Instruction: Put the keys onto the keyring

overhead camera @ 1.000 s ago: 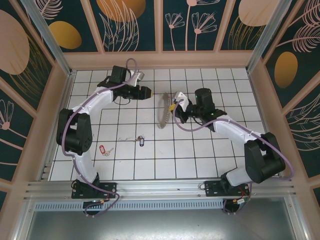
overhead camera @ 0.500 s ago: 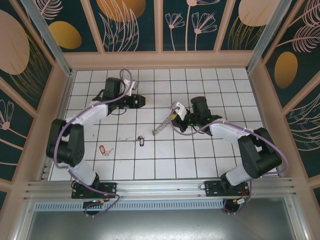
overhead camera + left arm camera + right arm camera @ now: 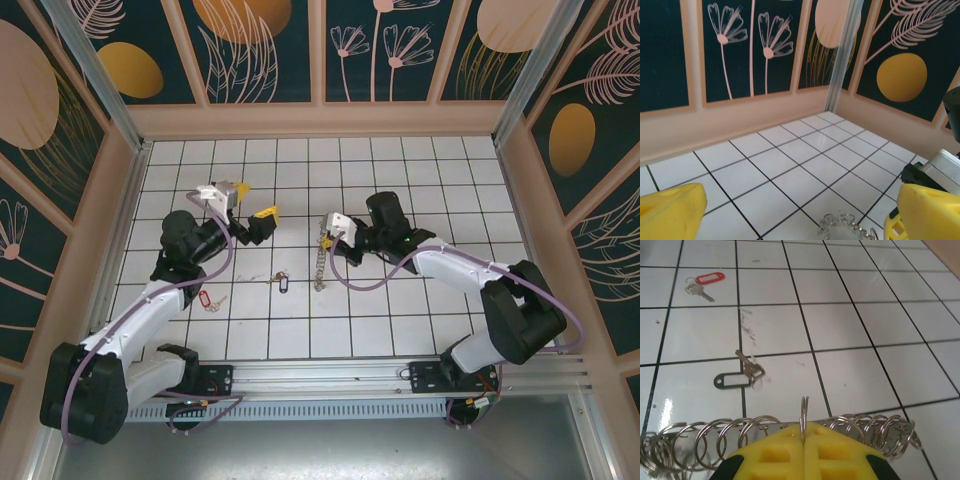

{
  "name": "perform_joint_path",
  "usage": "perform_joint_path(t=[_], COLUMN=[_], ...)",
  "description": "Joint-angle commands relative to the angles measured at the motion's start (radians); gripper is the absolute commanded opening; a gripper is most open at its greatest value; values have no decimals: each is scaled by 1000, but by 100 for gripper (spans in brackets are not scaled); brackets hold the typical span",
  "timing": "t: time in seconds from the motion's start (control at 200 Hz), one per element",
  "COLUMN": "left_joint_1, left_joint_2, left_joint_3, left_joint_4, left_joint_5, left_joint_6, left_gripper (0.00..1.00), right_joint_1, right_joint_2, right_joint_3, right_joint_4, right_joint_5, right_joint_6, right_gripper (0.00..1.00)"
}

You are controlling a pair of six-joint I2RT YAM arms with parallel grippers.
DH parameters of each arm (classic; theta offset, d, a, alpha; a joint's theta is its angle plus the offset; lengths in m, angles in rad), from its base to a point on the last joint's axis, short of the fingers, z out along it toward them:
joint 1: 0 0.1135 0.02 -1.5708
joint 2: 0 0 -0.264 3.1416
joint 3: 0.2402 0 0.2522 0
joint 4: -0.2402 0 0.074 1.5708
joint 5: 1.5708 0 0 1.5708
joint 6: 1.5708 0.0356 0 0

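two keys (image 3: 281,283) lie loose, right jaws clench the keyring (image 3: 321,262), left jaws released.

Nothing readable is showing: the dark teal wall panels (image 3: 270,70) along the top of the frame are carrying only painted flowers and leaves.

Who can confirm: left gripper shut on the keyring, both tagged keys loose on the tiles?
Wrong side: the right gripper is shut on the keyring, per the right wrist view. The blue-tagged key and red-tagged key lie loose on the tiles.
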Motion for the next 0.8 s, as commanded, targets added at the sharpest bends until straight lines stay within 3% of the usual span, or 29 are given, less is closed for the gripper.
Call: perform_joint_path(t=[0.0, 0.11, 0.185, 0.27, 0.35, 0.465, 0.535, 0.796], left_joint_1=[1, 0, 1, -2, -33, -119, -132, -134], left_joint_2=[-8, 40, 99, 166, 212, 245, 280, 346], left_joint_3=[-33, -15, 19, 46, 87, 154, 194, 242], left_joint_4=[105, 84, 24, -18, -103, -268, -347, -398], left_joint_5=[11, 199, 309, 429, 447, 412, 484, 476], left_joint_6=[-10, 17, 69, 139, 217, 462, 572, 661], left_gripper=[99, 94, 78, 52, 37, 36, 31, 31], right_joint_1=[5, -1, -7, -16, -20, -22, -22, -27], right_joint_2=[-24, -9, 1, 19, 43, 70, 74, 89], right_joint_3=[66, 105, 124, 154, 195, 231, 231, 241], right_joint_4=[-55, -98, -120, -155, -217, -266, -260, -263], right_joint_5=[-86, -125, -153, -181, -174, -157, -153, -145], right_joint_6=[-74, -77, -80, -93, -116, -128, -134, -148], right_gripper=[0, 0, 0, 0, 0, 0, 0, 0])
